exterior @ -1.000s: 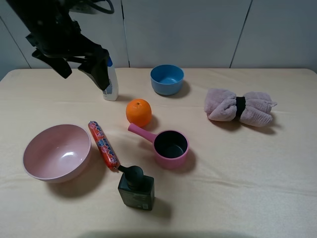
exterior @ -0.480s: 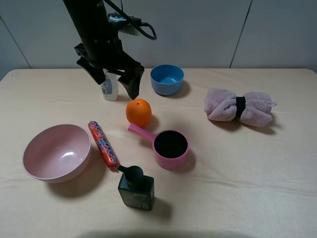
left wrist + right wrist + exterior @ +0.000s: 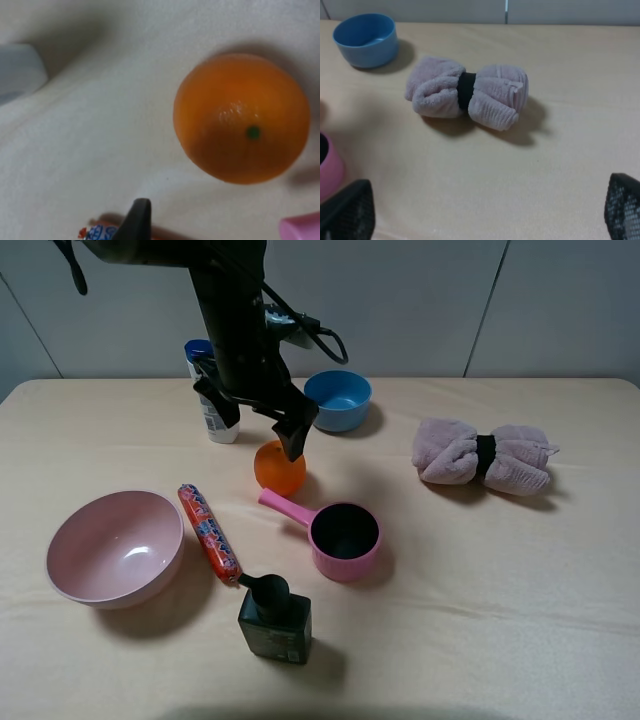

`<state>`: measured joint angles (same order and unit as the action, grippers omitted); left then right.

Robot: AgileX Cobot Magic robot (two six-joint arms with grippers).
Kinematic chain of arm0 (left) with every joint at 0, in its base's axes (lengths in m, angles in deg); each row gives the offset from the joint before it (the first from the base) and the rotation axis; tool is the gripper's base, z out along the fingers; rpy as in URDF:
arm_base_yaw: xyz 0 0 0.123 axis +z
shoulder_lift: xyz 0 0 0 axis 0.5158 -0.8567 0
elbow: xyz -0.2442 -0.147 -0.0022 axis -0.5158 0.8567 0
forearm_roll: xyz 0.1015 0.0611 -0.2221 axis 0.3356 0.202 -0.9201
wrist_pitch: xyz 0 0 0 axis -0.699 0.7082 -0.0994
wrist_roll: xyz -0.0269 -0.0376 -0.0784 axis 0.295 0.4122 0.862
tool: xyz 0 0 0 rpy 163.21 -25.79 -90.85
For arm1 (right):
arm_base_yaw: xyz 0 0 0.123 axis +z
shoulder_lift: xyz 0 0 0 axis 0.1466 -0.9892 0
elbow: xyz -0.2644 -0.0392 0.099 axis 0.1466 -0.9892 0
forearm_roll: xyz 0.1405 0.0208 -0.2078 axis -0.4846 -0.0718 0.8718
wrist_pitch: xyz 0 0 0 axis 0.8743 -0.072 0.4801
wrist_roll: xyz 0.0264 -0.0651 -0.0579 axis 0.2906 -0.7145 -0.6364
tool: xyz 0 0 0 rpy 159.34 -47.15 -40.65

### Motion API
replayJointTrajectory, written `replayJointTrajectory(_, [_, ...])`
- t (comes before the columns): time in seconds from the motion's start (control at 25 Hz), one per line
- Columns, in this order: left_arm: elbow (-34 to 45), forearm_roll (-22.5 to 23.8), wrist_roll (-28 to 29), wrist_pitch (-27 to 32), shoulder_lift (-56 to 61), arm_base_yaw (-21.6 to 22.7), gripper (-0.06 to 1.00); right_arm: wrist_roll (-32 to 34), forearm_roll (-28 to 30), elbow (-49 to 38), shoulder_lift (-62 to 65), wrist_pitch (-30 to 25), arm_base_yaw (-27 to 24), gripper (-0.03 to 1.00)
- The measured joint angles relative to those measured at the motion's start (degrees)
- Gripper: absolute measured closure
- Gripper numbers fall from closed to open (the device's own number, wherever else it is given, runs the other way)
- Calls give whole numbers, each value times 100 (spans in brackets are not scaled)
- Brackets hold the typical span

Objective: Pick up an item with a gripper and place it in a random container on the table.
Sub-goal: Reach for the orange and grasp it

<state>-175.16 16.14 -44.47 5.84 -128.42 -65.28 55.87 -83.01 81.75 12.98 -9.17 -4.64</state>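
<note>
**Left fingers over the orange**

The left gripper [image 3: 258, 430] hangs just above the orange [image 3: 278, 472], its fingers spread wide and holding nothing (the wrist view catches only one fingertip [image 3: 135, 220]). The orange sits on the counter [image 3: 500, 580], between the blue bowl [image 3: 337, 400] and the pink saucepan [image 3: 345, 533], near the saucepan's handle. The right gripper [image 3: 485, 215] is empty, its fingers far apart, well away from the rolled towel [image 3: 466, 92].
</note>
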Motion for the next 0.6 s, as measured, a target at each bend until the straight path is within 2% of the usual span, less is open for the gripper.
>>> replayJointTrajectory(0.6, [-10, 32, 18, -791, -656, -23, -2, 0, 0, 0, 0, 0, 0, 27])
